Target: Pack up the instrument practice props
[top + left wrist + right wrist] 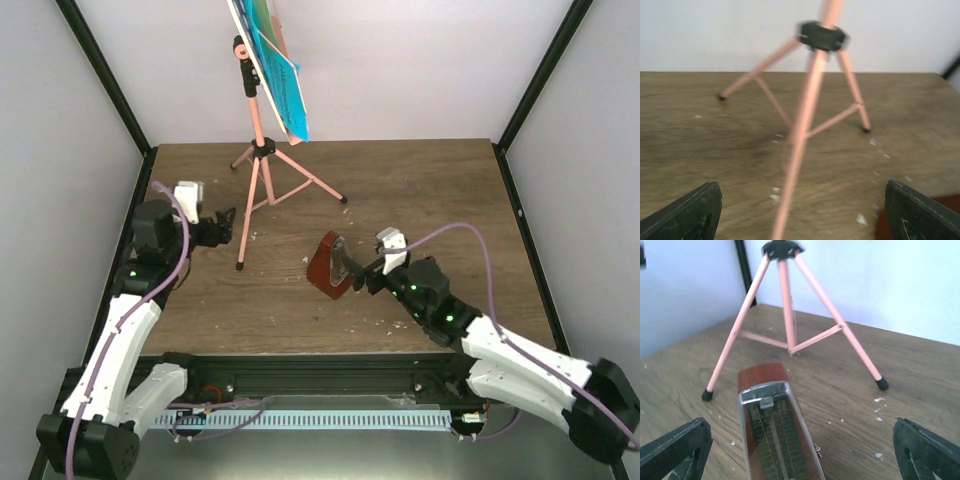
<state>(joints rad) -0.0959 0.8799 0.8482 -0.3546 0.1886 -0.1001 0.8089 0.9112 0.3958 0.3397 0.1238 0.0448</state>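
Stand [258, 150]: thin pink tubes (black feet)
Metronome [328, 265]: reddish-brown pyramid, clear front
Left pincer [222, 226]: released
Right pincer [358, 272]: released

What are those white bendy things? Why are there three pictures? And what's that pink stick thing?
The white things are two robot arms, a left arm and a right arm. One picture looks down from above. The other two come from little cameras on the wrists, so you see black fingers at the bottom. On the wooden table stands a pink music stand with blue pages. A reddish-brown metronome sits just in front of the right arm's open fingers. Nothing is held yet.
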